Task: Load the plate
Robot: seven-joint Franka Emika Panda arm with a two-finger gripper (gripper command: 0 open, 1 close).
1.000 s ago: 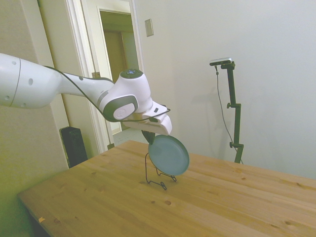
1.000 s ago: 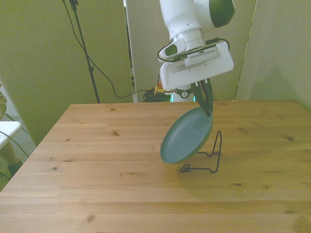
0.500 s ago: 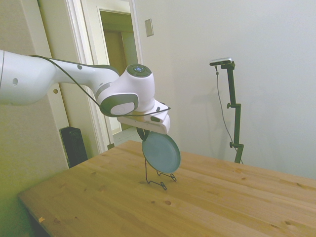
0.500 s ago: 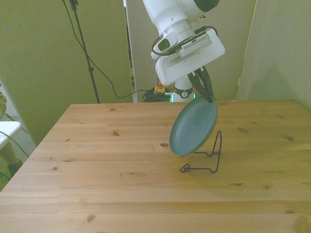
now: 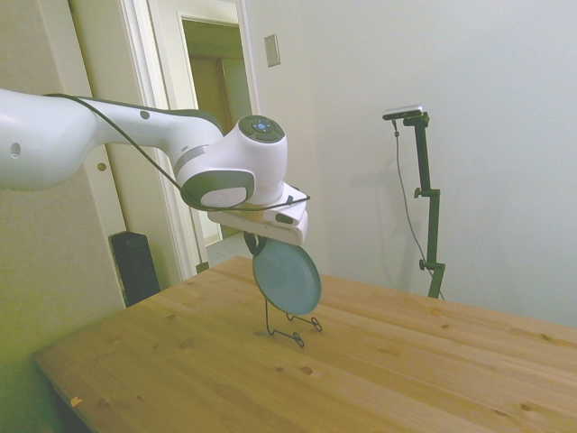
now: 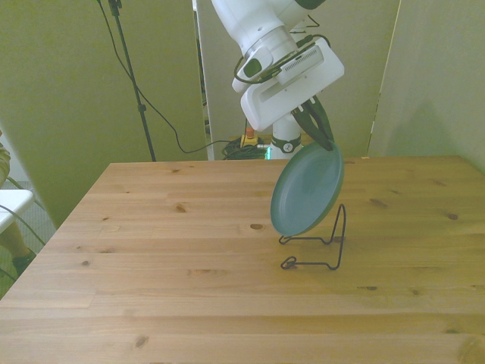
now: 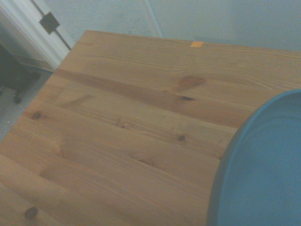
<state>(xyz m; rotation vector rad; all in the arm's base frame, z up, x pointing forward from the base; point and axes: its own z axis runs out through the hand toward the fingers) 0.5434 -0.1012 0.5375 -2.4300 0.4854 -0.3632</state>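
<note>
One plate (image 6: 307, 191), teal and steeply tilted, hangs from the tool (image 6: 324, 144), which pinches its upper rim. The plate's lower edge sits above the wire stand (image 6: 322, 243), not yet seated in it; the coming move turns on that vertical gap. The front view shows the stand's upright behind the plate; the wrist view shows plate rim and the surface (image 7: 117, 117).

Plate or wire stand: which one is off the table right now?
The plate: jaws pinch its top rim, holding it above the table. The stand sits on the wood.
</note>
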